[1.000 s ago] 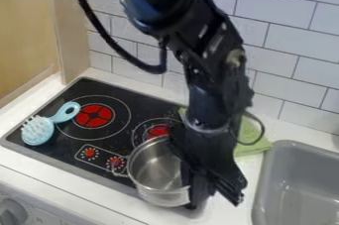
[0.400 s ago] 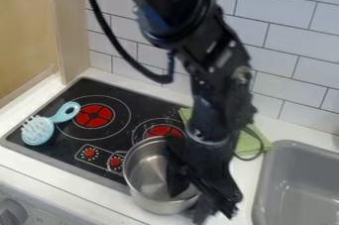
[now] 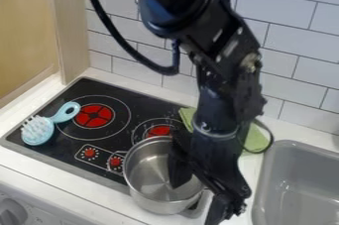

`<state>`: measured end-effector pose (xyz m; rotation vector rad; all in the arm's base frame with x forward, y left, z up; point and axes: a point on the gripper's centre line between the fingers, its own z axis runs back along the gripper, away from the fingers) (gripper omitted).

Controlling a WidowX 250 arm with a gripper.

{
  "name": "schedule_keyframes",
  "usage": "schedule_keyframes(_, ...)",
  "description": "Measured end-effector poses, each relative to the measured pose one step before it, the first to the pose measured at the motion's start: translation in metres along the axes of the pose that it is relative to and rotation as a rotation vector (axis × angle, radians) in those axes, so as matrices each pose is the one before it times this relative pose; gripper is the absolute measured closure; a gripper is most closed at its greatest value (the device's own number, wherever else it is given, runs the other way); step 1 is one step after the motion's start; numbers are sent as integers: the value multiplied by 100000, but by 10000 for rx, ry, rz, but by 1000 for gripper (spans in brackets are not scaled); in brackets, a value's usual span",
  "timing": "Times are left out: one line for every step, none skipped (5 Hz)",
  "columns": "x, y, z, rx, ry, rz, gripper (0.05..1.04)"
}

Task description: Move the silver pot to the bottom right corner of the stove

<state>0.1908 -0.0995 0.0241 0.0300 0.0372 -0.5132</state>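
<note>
1. While the black arm [image 3: 215, 102] comes in from the top edge of the camera view and runs down through the middle right, the tool [image 3: 197, 201] hangs at the lower centre of the frame, its fingers set wide apart. One finger is down inside the pot's opening, the other is outside, to the right of the rim.
2. The silver pot [image 3: 149, 172] stands upright at the lower centre, on the lower-right corner of the stove [image 3: 136, 107]. Its base is largely hidden. A wire handle sticks out on its left side, over the dials.
3. The stove's black top spreads from the left edge area to the lower centre. A red burner [image 3: 94, 115] sits at its left, and a second burner [image 3: 159, 131], partly covered by the pot and the arm, lies just above the pot. Two red dials [image 3: 89, 153] are near its front edge.
4. At the left, a light-blue brush [image 3: 37, 131] lies on the stove, bristles up, its looped handle pointing to the upper right.
5. Right of centre, behind the arm, a green cloth [image 3: 257, 140] lies on the white table [image 3: 66, 182].
6. A grey sink [image 3: 291, 194] takes up the lower right; pale wall tiles [image 3: 291, 45] span the upper right.
</note>
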Motion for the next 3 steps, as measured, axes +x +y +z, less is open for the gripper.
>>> schedule_keyframes(643,616,2773,-90,-687,106,85)
schedule_keyframes(585,1327,2489,10,-655,407,85)
schedule_keyframes(237,657,1599,-146,-691,327,85)
